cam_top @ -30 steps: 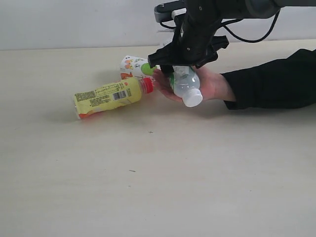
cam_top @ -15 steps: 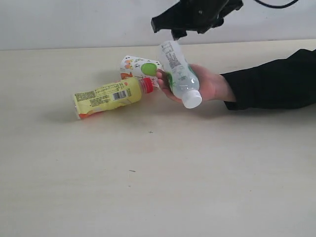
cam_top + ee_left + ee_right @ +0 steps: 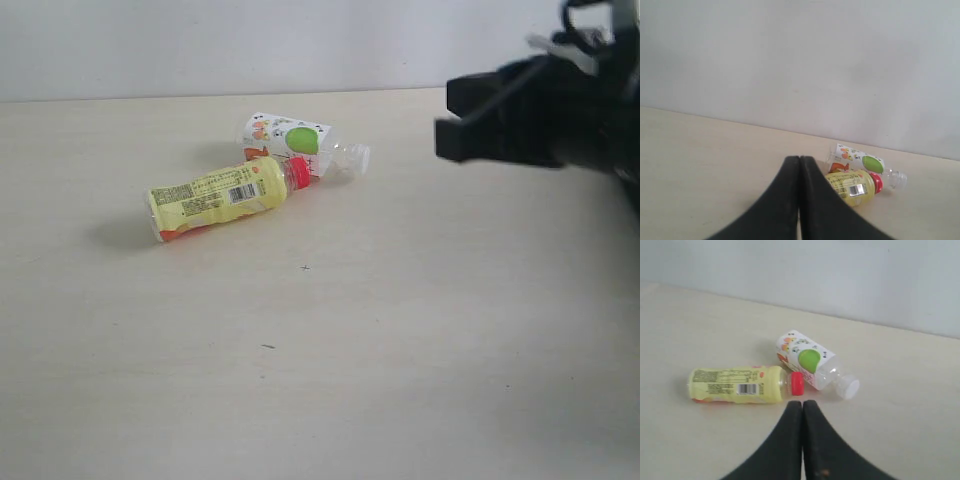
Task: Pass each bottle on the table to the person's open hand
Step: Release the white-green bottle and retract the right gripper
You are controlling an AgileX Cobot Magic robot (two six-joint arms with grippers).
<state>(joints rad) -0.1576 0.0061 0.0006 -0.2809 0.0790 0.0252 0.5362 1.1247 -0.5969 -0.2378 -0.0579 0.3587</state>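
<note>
The table (image 3: pixel 300 390) was wide and flat, pale beige, with a faint wood grain, and its far edge met a plain light wall. Two bottles were lying on their sides on the far part of it, close together. The yellow bottle (image 3: pixel 215 197) lay nearer to me, with its base to the left and its red cap to the right. Just behind it lay the white bottle (image 3: pixel 290 138) with orange and green print, its clear neck and pale cap also to the right. The red cap seemed to touch the white bottle near its shoulder. A few small dark specks (image 3: pixel 305 267) were on the bare surface in front of them.
</note>
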